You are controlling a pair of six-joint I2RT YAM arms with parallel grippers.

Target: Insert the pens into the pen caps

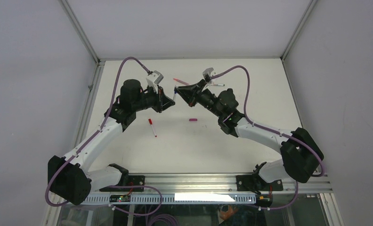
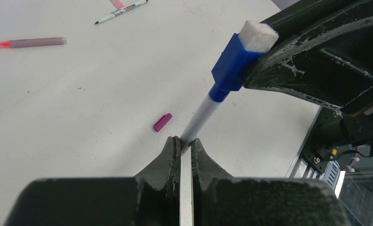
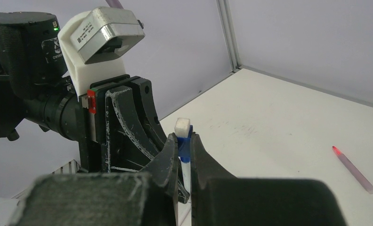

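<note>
Left wrist view: the left gripper (image 2: 185,145) is clamped on a thin white-barrelled marker pen (image 2: 201,115), held above the white table (image 2: 81,94). The pen's blue end sits in the mouth of a blue plastic cap (image 2: 231,68) with a white felt top, pinched by the right gripper (image 3: 185,143). A small magenta plastic cap (image 2: 162,122) lies on the table nearby.

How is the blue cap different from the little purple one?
The blue cap is up in the air, pinched between the jaws of the right gripper; the magenta cap lies loose on the table. The blue cap has a white pen at its mouth; the magenta cap has none. Both are short plastic caps.
</note>
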